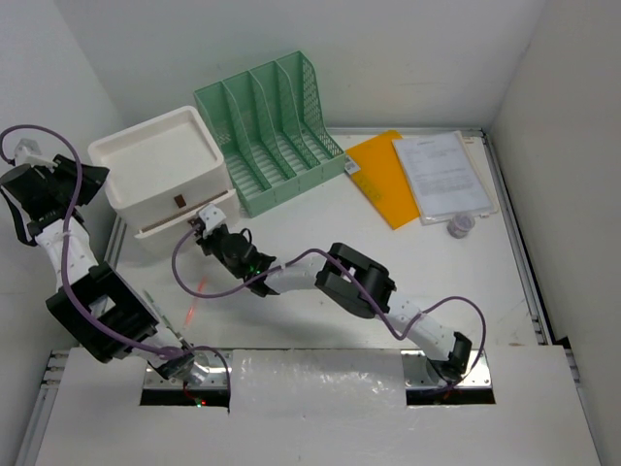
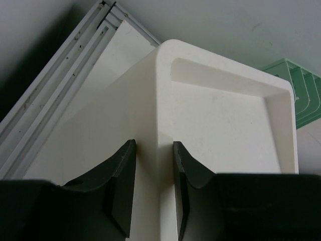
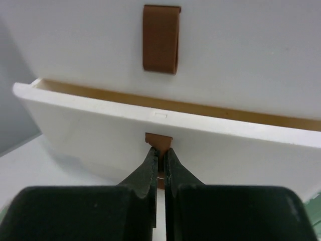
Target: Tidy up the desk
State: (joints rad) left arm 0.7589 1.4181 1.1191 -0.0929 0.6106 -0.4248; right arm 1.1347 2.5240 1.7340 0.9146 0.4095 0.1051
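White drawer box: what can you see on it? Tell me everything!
The white drawer box looks like smooth plastic, with rounded corners and a shallow tray sunk into its top. It stands upright on the desk, far left, beside the green file rack. Two brown pull tabs show on its front. The lower drawer is slid out a little; the right gripper pinches its tab. The left gripper clamps a top corner.

The left arm (image 1: pixel 95 309) is bending at the elbow and reaching upward. The left gripper (image 2: pixel 153 143) is straddling a corner of the white drawer box (image 2: pixel 225 115), contact unclear. The right arm (image 1: pixel 361 282) is stretching leftward, and the right gripper (image 3: pixel 160 150) is pinching the brown tab (image 3: pixel 158 141).
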